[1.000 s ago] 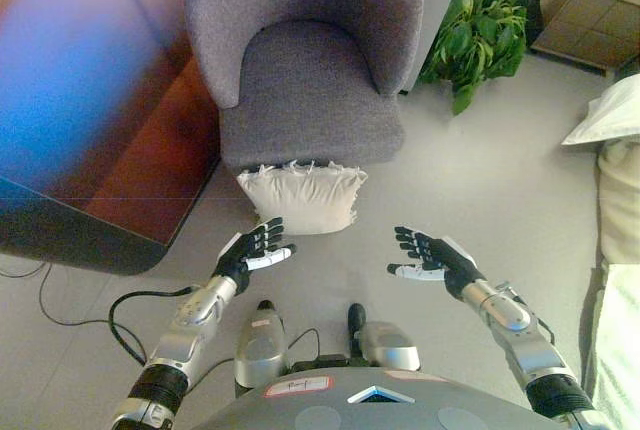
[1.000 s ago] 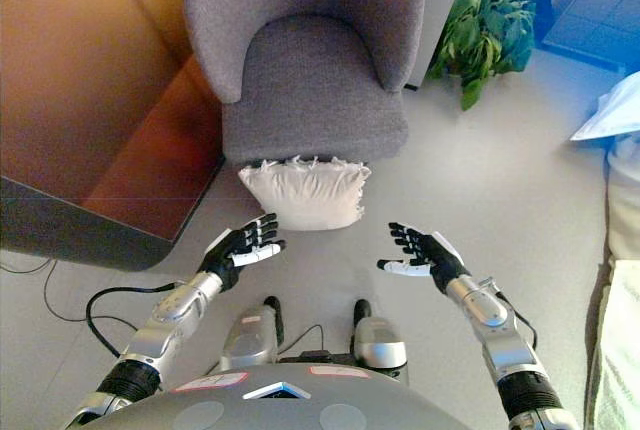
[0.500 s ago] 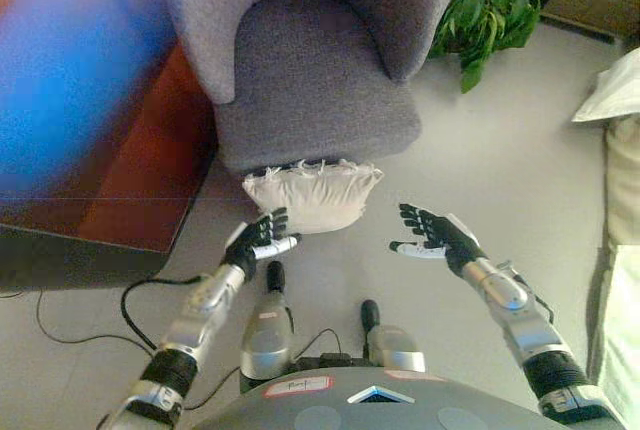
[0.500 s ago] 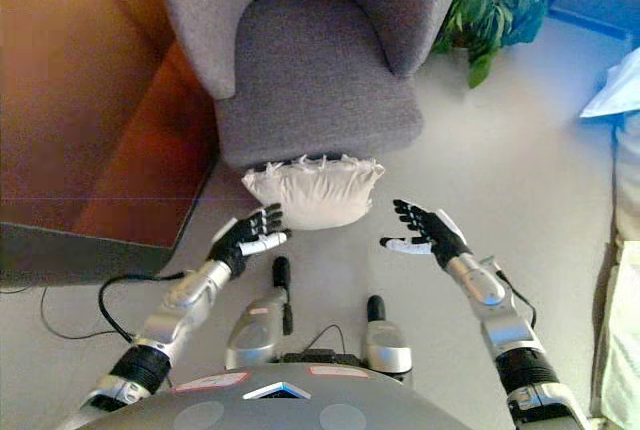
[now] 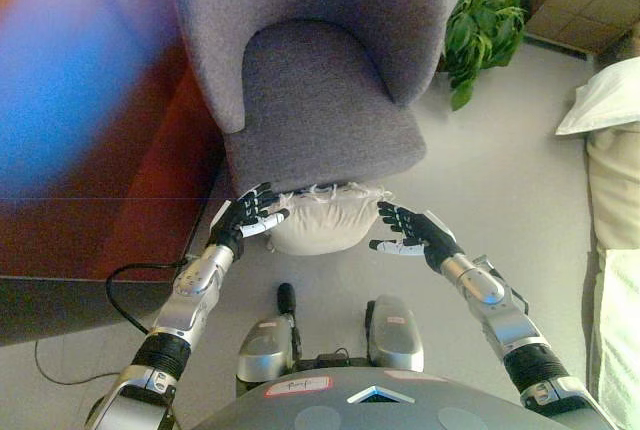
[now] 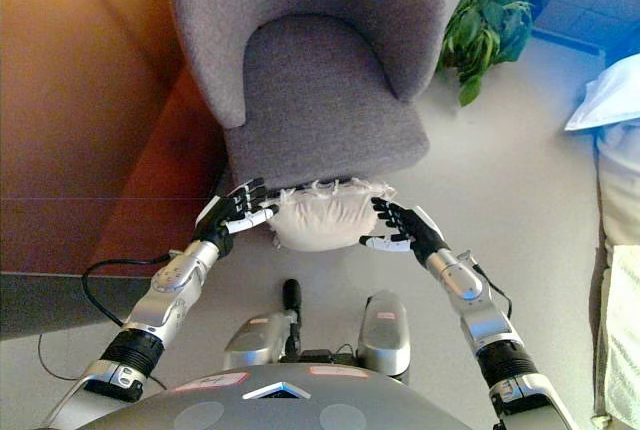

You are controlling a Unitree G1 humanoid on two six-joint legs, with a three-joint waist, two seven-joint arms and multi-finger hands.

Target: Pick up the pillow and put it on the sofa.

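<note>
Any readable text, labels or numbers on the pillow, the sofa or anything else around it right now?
None can be read.
Pillow: plain cream cloth, no print or tag showing.
Sofa: plain grey fabric, no label showing.
Plant, floor and the wooden surface at left: no text or signs.
Both hands, left and right, are open beside the pillow and cover no lettering that can be seen.

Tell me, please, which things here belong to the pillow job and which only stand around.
Belong to the job:
pillow on the floor
grey sofa chair
left robot hand, open beside the pillow
right robot hand, open beside the pillow

Only standing around:
green plant
dark wooden table
</note>
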